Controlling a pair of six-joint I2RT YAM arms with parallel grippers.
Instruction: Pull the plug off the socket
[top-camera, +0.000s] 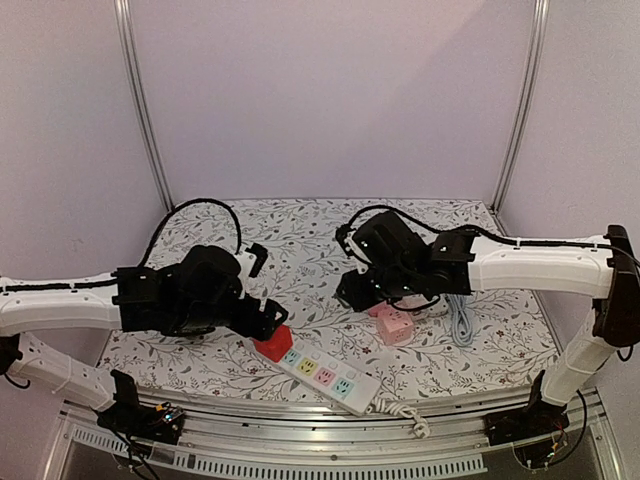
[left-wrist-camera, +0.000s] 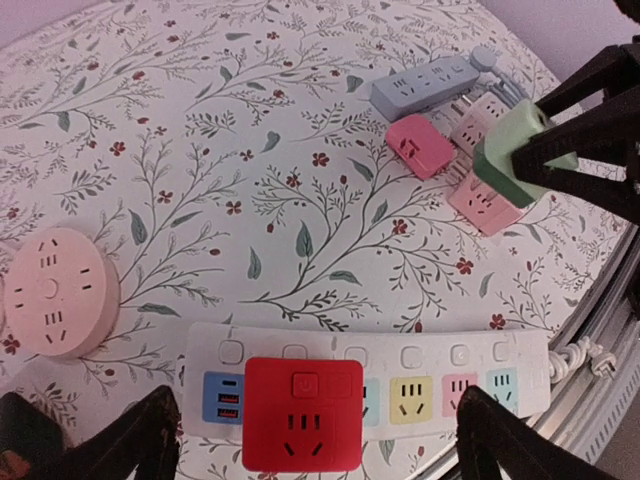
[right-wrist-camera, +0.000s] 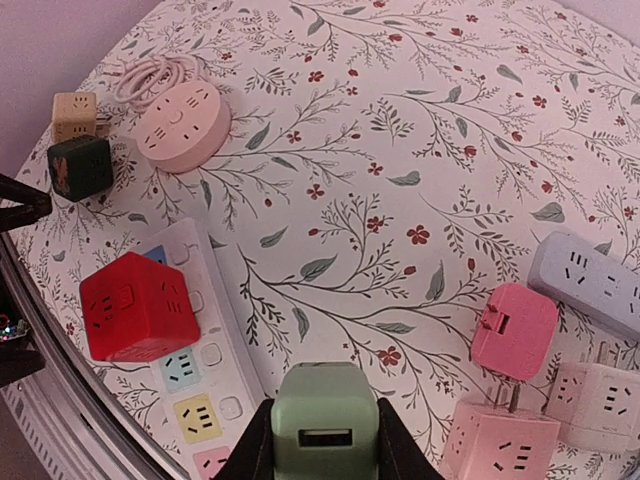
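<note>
Right gripper (right-wrist-camera: 323, 452) is clamping the green plug (right-wrist-camera: 325, 405), one finger pressing each side face. The plug is sitting between the fingertips with its USB-port face turning toward the wrist camera. It is showing as a squat block, so its long axis cannot be told. In the left wrist view it is hanging tilted over the cloth. It is appearing near the pink cube (right-wrist-camera: 500, 435), whose prongs are pointing up, and a strip of cloth is showing between them in the right wrist view. Left gripper (left-wrist-camera: 315, 425) is hovering with its fingers spread wide, one on each side of the red cube plug (left-wrist-camera: 300, 400). No contact with that plug is showing. The red cube plug is sitting in one end of the white power strip (left-wrist-camera: 520, 350), socket face upward. The strip's long axis is running diagonally toward the near edge in the top view. Beyond these, a flat pink plug (left-wrist-camera: 420, 145), a blue-grey strip (left-wrist-camera: 425, 85) and a round pink socket (left-wrist-camera: 55, 290) are lying on the floral cloth (left-wrist-camera: 250, 150).
</note>
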